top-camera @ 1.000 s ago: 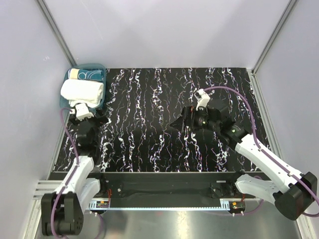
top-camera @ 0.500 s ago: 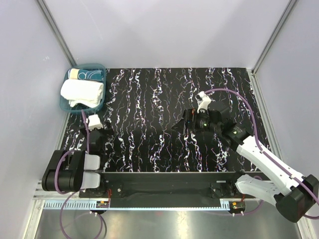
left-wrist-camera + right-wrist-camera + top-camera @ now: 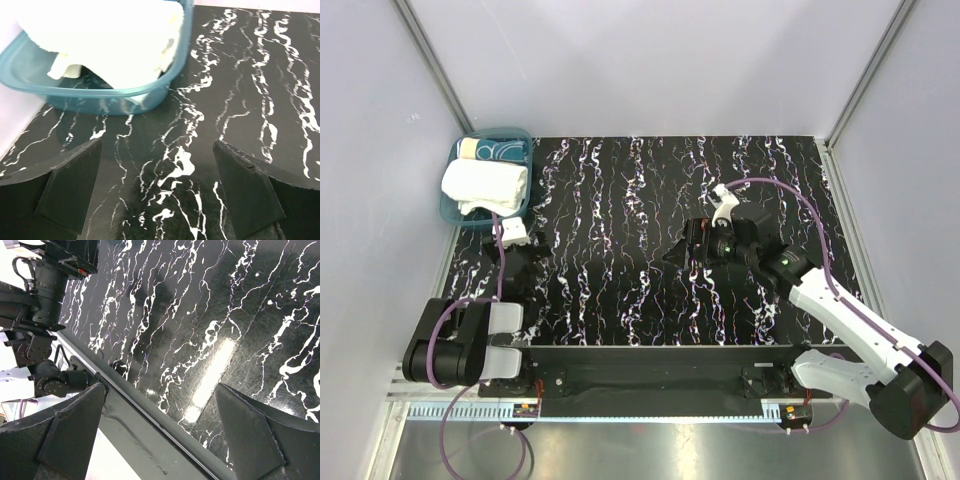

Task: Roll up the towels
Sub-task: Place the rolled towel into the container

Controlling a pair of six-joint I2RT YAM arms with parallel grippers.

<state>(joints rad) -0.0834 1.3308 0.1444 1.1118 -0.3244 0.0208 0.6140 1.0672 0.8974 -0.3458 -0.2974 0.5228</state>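
A: Seeing the left gripper spread wide, pinching nothing, low over the table and just short of the tub.

B: Same for the right gripper: spread wide, holding nothing, hovering over mid-table, well apart from both cloths.

A: Finding the white towel bundled in the tub and piled above its near rim, with the patterned towel tucked behind it at the far wall. Possibly rolled already; cannot tell from here.

B: Worth worrying about that rim. Could hit the plastic wall on a low reach and shove the whole tub into the corner.

A: Agreed. Could also loosen the bundle with a nudge. Note the flap hanging inside the near wall.

B: And if pinching only that flap?

A: Then probably dragging the cloth out in a bunch, or lifting the light tub along with it.

B: Any snag on the patterned towel? Cannot tell the amount of overlap.

A: Touching, at least. Risks hauling both out together, leaving a tangle and a crooked roll.

B: Better to descend from above, take a thick fold, and lift clear before travelling.
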